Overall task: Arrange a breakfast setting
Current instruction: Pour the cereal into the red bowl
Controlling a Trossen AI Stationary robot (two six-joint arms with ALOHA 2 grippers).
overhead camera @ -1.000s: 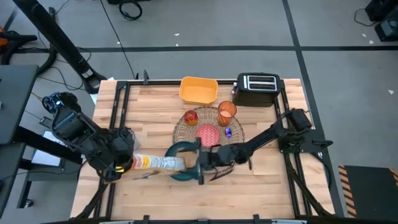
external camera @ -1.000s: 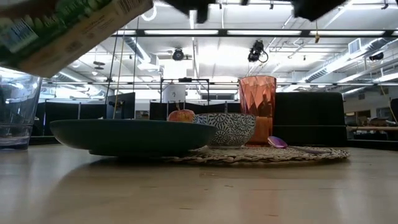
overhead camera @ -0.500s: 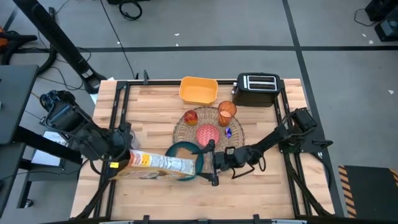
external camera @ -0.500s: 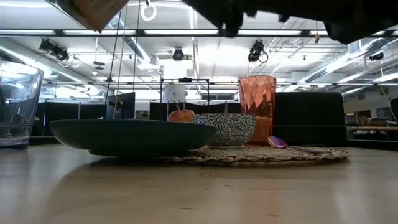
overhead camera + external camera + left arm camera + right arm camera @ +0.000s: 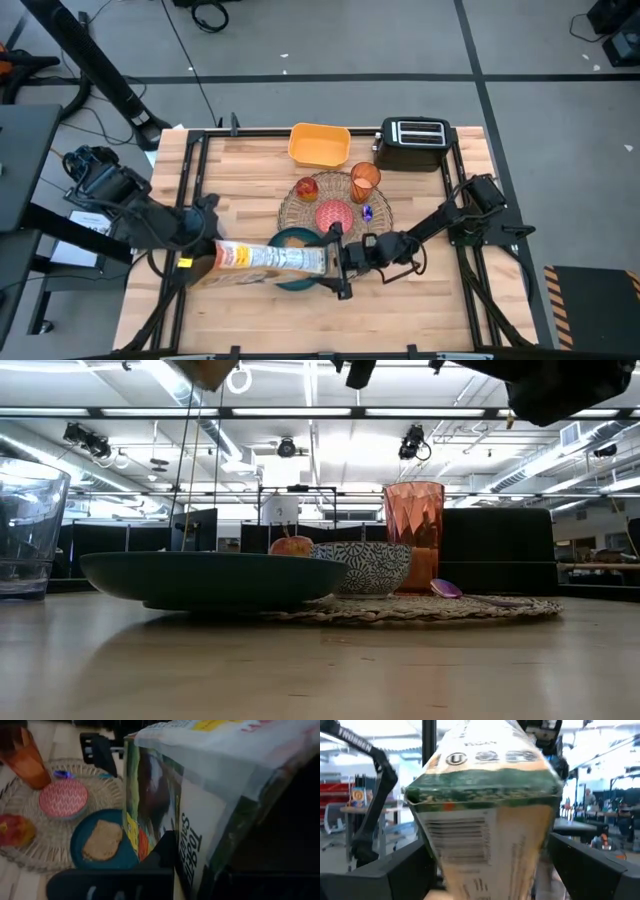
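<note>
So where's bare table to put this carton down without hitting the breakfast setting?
The wood right of the placemat, in front of the toaster, looks bare, as does the back-left corner beside the yellow tray. The middle is crowded: the carton hangs over the teal plate, with left gripper and right gripper at either end.

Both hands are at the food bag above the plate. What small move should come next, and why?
Probably the right hand should close on the bag's free end: the left hand holds the other end, and the bag hangs tilted over the plate with toast.
</note>
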